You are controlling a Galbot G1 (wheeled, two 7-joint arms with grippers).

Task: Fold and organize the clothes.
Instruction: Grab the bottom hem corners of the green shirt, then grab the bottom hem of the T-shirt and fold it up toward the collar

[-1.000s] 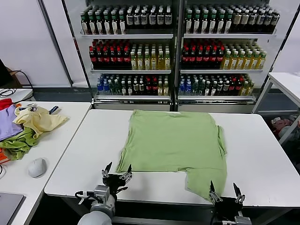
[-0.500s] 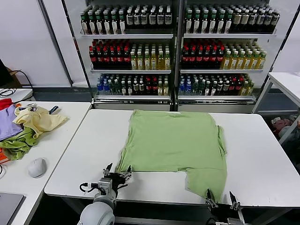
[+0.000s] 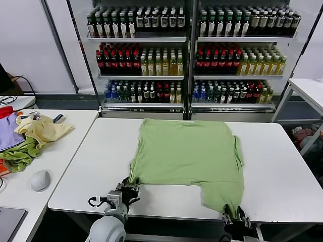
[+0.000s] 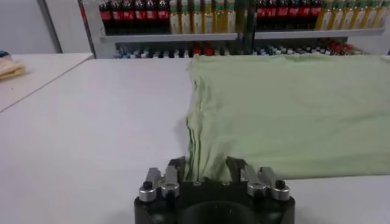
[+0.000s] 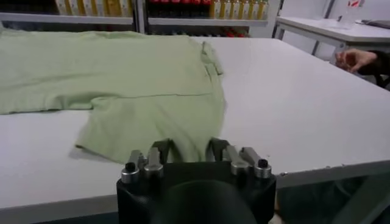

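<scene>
The light green shirt (image 3: 186, 151) lies spread flat on the white table (image 3: 91, 161), collar end toward the right; its buttons and patch are hidden. My left gripper (image 3: 129, 189) is at the shirt's near left corner, closing on bunched fabric that pleats into the jaws in the left wrist view (image 4: 205, 170). My right gripper (image 3: 234, 220) is at the near right corner by the table's front edge, closing on the sleeve end there, as the right wrist view (image 5: 187, 152) shows. The shirt also shows in both wrist views (image 4: 292, 103) (image 5: 122, 79).
A pile of pale yellow, purple and green garments (image 3: 30, 136) and a grey mouse (image 3: 40, 180) lie on the side table at left. Bottle shelves (image 3: 192, 55) stand behind the table. Another white table (image 3: 308, 88) is at right, with a person's hand (image 5: 359, 59) near it.
Both grippers moved down to the shirt's near edge. Their fingers, spread wide earlier, are closing in on the left and right corners.
</scene>
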